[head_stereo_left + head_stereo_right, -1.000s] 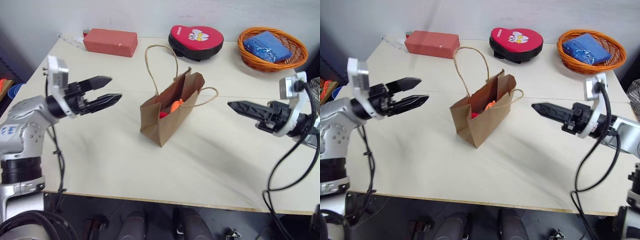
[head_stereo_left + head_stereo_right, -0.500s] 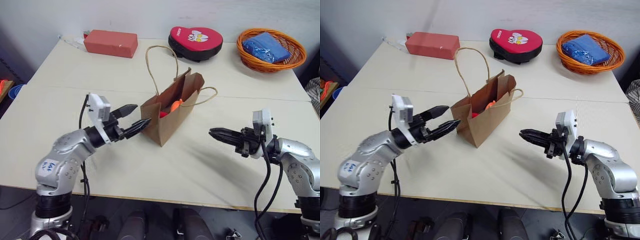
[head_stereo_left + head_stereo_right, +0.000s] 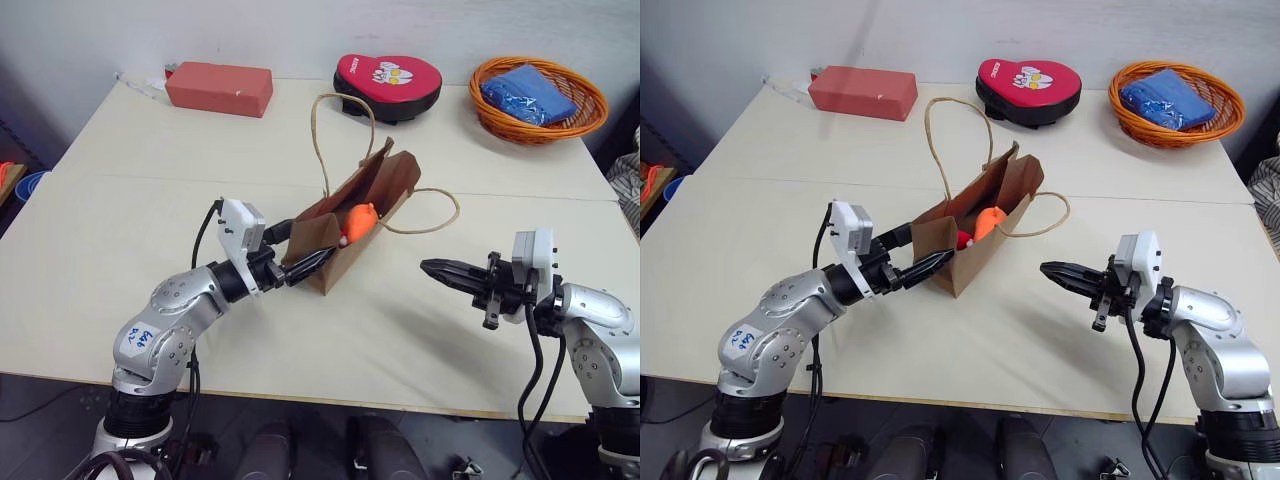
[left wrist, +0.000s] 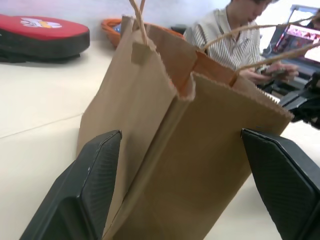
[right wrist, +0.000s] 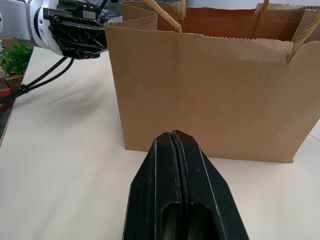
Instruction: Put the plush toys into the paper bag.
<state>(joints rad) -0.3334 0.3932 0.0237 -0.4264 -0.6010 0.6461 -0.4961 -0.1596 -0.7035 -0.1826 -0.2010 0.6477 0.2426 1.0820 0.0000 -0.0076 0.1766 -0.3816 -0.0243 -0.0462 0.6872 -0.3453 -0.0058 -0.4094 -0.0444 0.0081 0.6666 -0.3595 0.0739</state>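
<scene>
Though illegible, lettering on red case (image 3: 390, 75)

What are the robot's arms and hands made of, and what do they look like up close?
Both arms are rounded silver-grey metal segments with black joints and loose black cables. The left arm carries a white sticker with blue handwriting. Each wrist bears a small white camera block. The left gripper and right gripper each have two black, tapered fingers with textured inner pads.

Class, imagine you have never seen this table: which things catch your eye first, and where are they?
The brown paper bag stands mid-table with an orange plush toy poking from its mouth. The left end effector, open, straddles the bag's near corner; the right end effector, shut, points at it from the other side.
</scene>
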